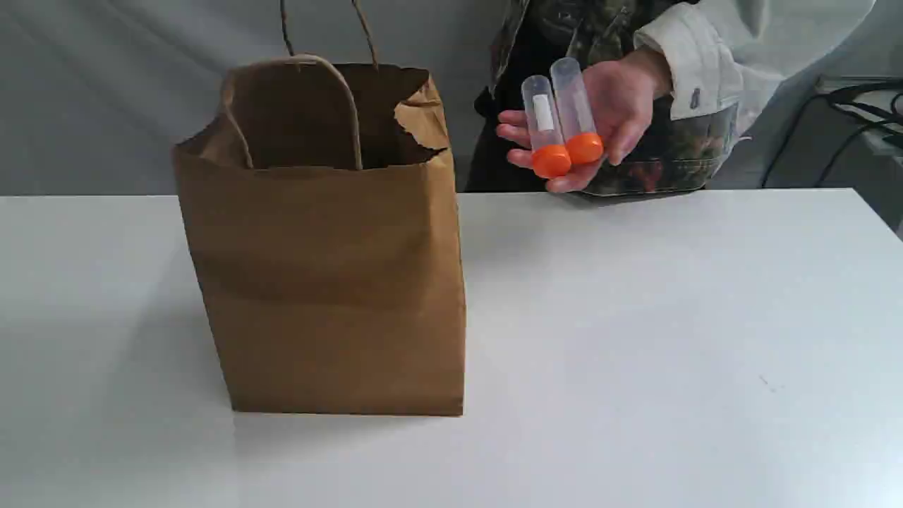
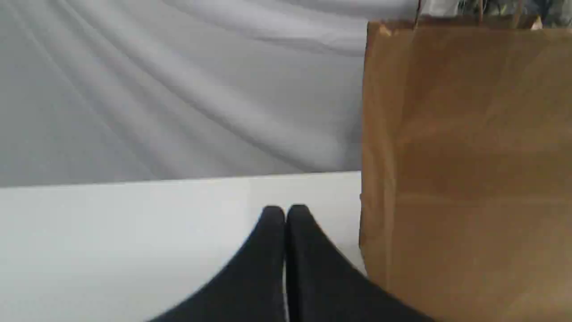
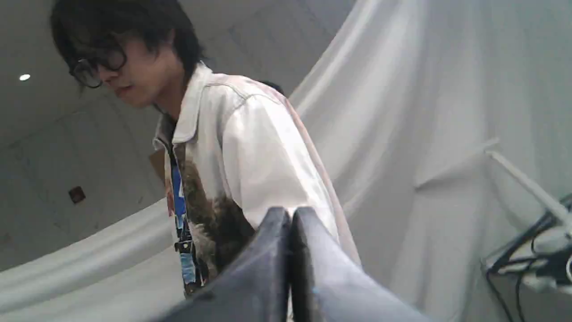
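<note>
Sitting just beside the bag (image 2: 464,156), the left gripper (image 2: 285,212) is pinched together, empty.
Right gripper (image 3: 290,212), likewise together and empty, faces a person (image 3: 232,147); right of the bag, a hand (image 1: 624,106) holds two tubes (image 1: 561,123).

white table (image 1: 635,317): flat, matte top, with one faint dark speck on its bare surface. a single thing stands directly on it, a brown paper bag (image 1: 331,282), upright, its mouth open, its rim torn at one corner and thin handles rising from the top. the bag stands just beside the pressed-together jaws of the left gripper (image 2: 285,210), on the side toward the table's middle, not touching them. bare tabletop runs ahead of the jaws to the table's far edge.
</note>
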You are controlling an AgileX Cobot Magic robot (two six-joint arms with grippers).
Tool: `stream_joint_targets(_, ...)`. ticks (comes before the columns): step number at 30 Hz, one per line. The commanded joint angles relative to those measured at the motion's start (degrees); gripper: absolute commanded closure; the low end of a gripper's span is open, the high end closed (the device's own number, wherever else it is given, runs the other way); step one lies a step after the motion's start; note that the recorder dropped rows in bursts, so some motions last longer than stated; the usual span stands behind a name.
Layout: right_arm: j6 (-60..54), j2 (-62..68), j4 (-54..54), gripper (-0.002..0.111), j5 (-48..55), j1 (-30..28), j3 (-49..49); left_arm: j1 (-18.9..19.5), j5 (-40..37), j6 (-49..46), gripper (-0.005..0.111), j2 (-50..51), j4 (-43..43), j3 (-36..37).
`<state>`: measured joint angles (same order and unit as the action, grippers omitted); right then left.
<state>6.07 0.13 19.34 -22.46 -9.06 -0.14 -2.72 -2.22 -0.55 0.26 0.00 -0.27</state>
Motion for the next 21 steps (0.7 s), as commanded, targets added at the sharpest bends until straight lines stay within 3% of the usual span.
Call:
stream_joint_targets(1,0.4,-0.1,-13.9,0.108,-4.4,0.0,-0.8,0.1,4.6,0.5,0.107,-0.3,-2.3,0.3)
stream_joint_targets(6,0.8,-0.1,-25.2,0.108,-5.4,0.0,-6.4,0.1,6.5,0.5,0.107,-0.3,-4.2,0.3)
stream_joint_targets(13,6.3,-0.1,-26.9,0.108,-6.5,0.0,-16.4,0.1,14.5,0.5,0.107,-0.3,-4.2,0.3)
stream_joint_targets(21,6.3,14.8,-31.4,0.108,-4.0,0.0,-36.0,0.1,16.8,0.5,0.107,-0.3,-4.2,0.3)
